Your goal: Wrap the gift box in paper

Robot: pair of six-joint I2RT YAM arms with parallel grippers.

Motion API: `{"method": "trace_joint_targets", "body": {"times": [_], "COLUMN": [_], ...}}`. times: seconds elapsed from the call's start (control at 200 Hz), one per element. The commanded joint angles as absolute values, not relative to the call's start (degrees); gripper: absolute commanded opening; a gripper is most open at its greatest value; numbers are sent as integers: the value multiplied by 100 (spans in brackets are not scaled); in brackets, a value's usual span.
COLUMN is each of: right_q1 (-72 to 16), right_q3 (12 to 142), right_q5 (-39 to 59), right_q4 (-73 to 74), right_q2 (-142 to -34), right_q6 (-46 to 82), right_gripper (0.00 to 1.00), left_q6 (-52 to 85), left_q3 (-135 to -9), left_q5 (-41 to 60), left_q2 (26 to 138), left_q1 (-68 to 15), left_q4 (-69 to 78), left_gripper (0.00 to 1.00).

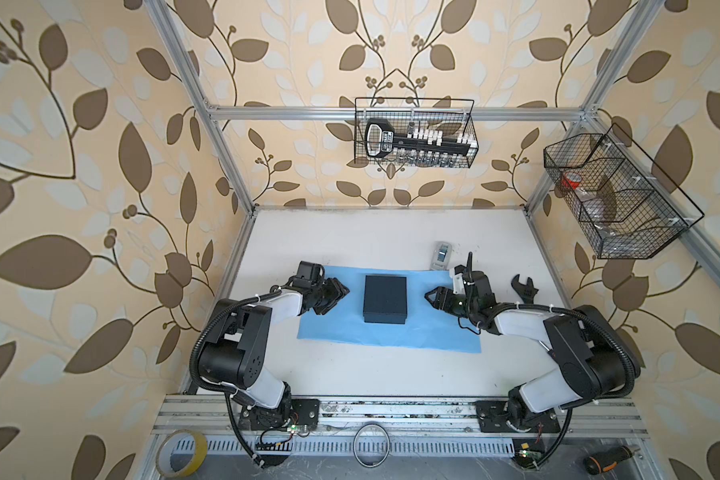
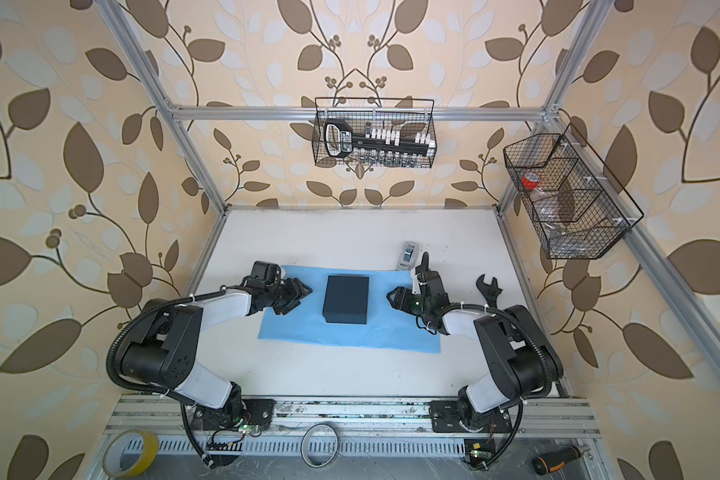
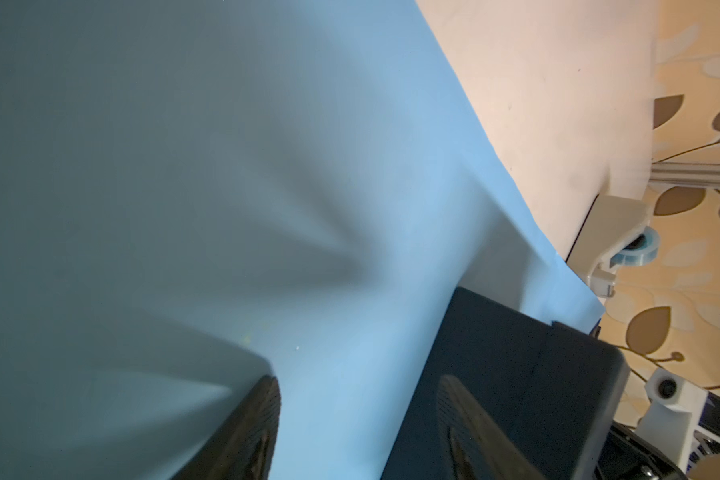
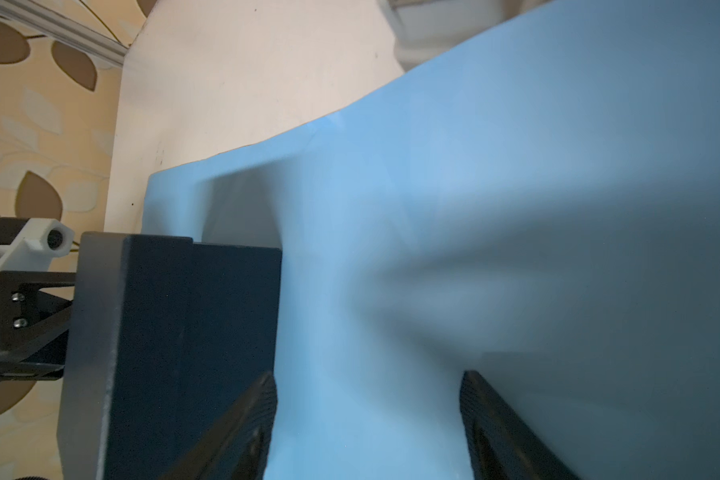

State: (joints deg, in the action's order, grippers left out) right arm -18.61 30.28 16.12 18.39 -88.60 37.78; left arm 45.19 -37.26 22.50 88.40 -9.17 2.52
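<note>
1. Both top views show the gift box (image 1: 385,299) set mid-sheet on the flat paper (image 1: 391,336), so that margins are left for folding.
2. The box is flanked by the left end effector (image 1: 336,302) and the right end effector (image 1: 433,300). Both are parted and empty, probably readied for the paper's ends.
3. A socket set (image 1: 416,143) is stored in the rear wire basket (image 1: 414,99), and a red tape roll (image 2: 531,179) in the side basket (image 2: 587,241).

You have a white table (image 1: 391,232) with three things lying directly on it. The paper (image 1: 341,328), light blue, lies flat across the middle, its long edges running left to right. The small grey tape dispenser (image 1: 442,254) sits at the paper's far right corner, though you can't quite tell whether it touches the edge. A black adjustable wrench (image 1: 525,287) lies to the right of the sheet, apart from it.
</note>
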Motion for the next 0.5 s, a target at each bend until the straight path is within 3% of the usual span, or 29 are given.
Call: {"method": "trace_joint_targets", "body": {"times": [0.0,0.275,0.495], "right_q1": [-2125,-2440,-2277], "right_q3": [2941,3331,3227], "right_q5": [1775,1946,1145], "right_q4": [1995,1812,1017], "right_q2": [-9079,-9142,-8574], "right_q6": [3943,3825,3161], "right_gripper": [71,70,71], "left_q6": [4381,4478,4737], "left_q3": [-3204,-3092,-3385], "left_q5": [1959,2174,2797], "left_q2": [8828,7790,7181], "left_q1": [-653,-437,-1014], "left_q4": [-158,-344,-44], "left_gripper": [63,72,80]}}
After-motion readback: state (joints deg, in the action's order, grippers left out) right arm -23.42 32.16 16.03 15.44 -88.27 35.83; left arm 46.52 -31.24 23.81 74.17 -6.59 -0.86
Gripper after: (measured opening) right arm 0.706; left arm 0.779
